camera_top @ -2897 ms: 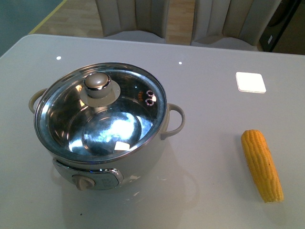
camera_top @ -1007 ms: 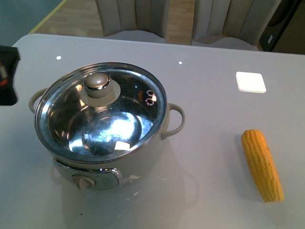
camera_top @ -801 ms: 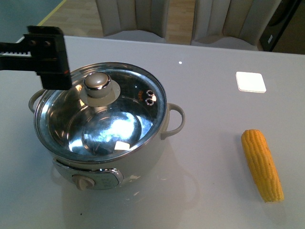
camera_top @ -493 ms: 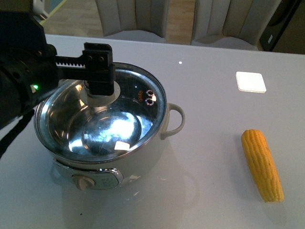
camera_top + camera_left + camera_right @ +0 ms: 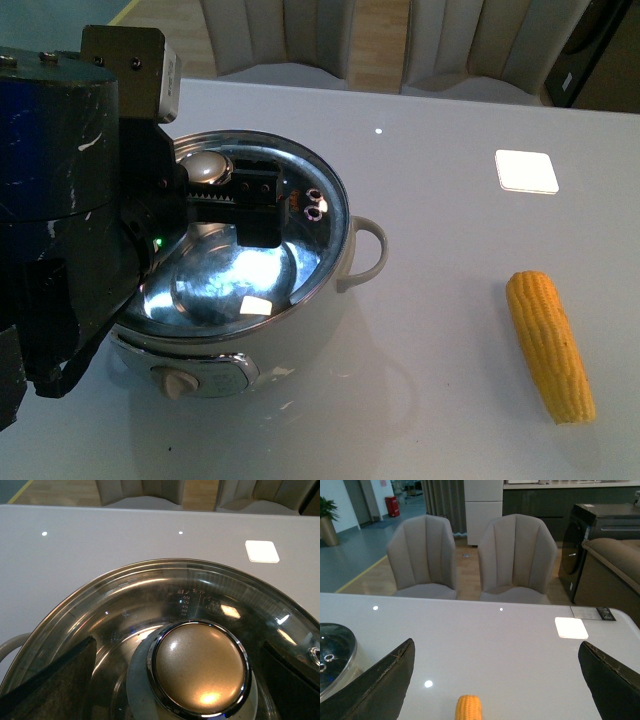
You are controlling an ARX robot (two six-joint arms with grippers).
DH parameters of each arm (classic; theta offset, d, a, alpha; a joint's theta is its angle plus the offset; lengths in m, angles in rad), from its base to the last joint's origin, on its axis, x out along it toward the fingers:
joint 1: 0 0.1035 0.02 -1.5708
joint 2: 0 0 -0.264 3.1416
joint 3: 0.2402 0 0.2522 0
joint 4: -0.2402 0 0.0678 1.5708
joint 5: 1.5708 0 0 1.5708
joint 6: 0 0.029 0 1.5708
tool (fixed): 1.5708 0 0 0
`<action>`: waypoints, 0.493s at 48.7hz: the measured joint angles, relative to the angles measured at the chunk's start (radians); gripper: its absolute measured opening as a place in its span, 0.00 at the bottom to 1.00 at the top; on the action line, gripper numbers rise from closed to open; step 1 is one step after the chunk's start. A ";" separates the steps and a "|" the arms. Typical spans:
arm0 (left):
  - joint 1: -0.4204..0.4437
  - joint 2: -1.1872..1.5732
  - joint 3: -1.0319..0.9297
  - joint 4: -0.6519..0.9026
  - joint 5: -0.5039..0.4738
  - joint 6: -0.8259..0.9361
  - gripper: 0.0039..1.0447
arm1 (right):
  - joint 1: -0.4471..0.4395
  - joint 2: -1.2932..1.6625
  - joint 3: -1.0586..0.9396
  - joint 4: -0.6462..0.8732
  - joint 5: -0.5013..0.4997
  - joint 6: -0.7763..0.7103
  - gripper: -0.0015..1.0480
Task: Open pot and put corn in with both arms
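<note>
The cream-white pot (image 5: 300, 330) stands on the grey table, its glass lid (image 5: 300, 250) on, with a round metal knob (image 5: 208, 167). My left arm hangs over the pot's left half. My left gripper (image 5: 222, 195) is open, one finger (image 5: 258, 205) right of the knob. In the left wrist view the gripper (image 5: 179, 645) is just above the knob (image 5: 200, 667), a finger (image 5: 55, 680) on either side, apart from it. The corn (image 5: 550, 345) lies at the right. My right gripper (image 5: 495, 650) is open above the table, the corn's tip (image 5: 468, 707) below it. It is out of the front view.
A white square light is reflected in the table at the back right, also in the right wrist view (image 5: 571, 628). Two grey chairs (image 5: 280, 40) stand behind the table's far edge. The lid's edge (image 5: 335, 655) shows in the right wrist view.
My left arm has come in from the left and moved over the pot, its open jaws now either side of the lid knob. Pot, lid and corn have not moved.
</note>
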 joint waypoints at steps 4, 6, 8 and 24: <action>0.000 0.016 0.012 0.000 0.000 -0.003 0.93 | 0.000 0.000 0.000 0.000 0.000 0.000 0.92; 0.001 0.026 0.023 0.000 0.000 -0.004 0.93 | 0.000 0.000 0.000 0.000 0.000 0.000 0.92; 0.002 0.037 0.033 -0.001 0.000 -0.005 0.93 | 0.000 0.000 0.000 0.000 0.000 0.000 0.92; 0.023 0.067 0.083 -0.033 0.019 -0.023 0.93 | 0.000 0.000 0.000 0.000 0.000 0.000 0.92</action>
